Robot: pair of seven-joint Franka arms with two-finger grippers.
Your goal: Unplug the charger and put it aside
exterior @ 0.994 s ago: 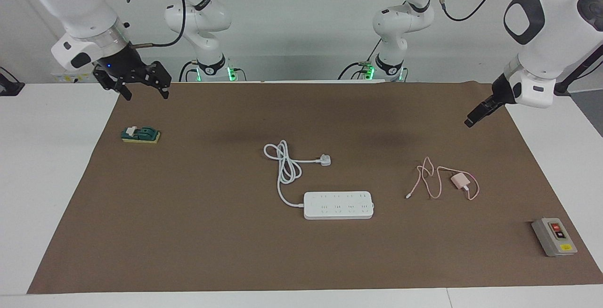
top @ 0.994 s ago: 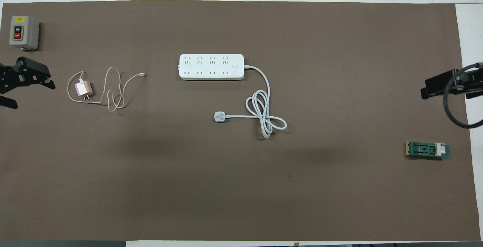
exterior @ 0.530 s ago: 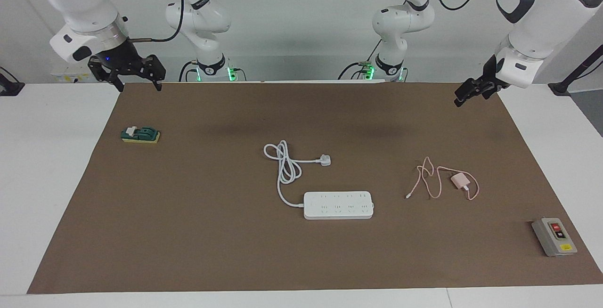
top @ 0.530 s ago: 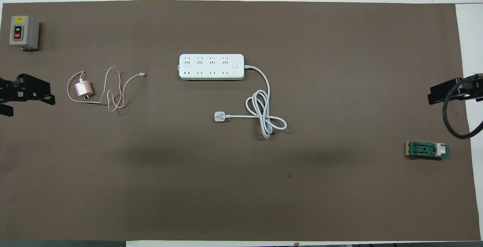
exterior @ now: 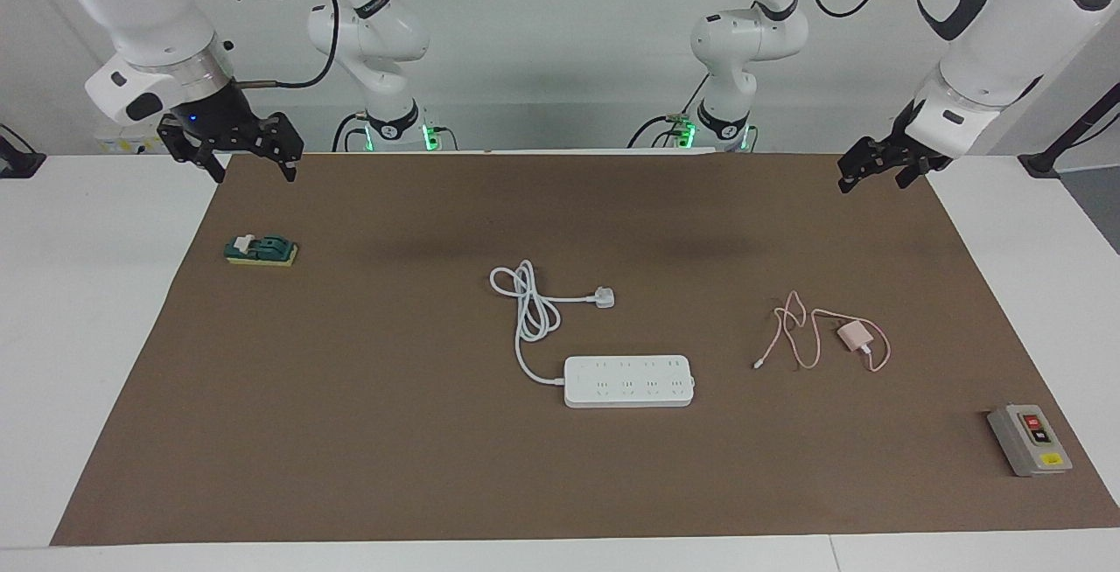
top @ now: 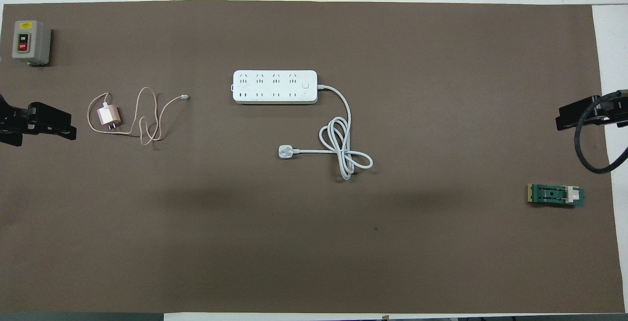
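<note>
The charger [exterior: 855, 336] is a small pale pink cube with a thin looping pink cable. It lies on the brown mat toward the left arm's end, well apart from the white power strip [exterior: 628, 380], with nothing plugged into the strip. It also shows in the overhead view [top: 108, 115], as does the strip [top: 274, 86]. My left gripper [exterior: 871, 177] is raised over the mat's edge at its own end, open and empty; it shows in the overhead view [top: 44, 127] too. My right gripper [exterior: 254, 171] is raised over the mat's edge at its end, open and empty.
The strip's thick white cord loops to a white plug [exterior: 604, 297] lying nearer to the robots. A grey switch box [exterior: 1030, 439] sits at the left arm's end, farther out than the charger. A green block [exterior: 261, 250] lies at the right arm's end.
Both grippers have moved only a little; the left one has turned so both its fingers show. The charger and the power strip have not moved.
</note>
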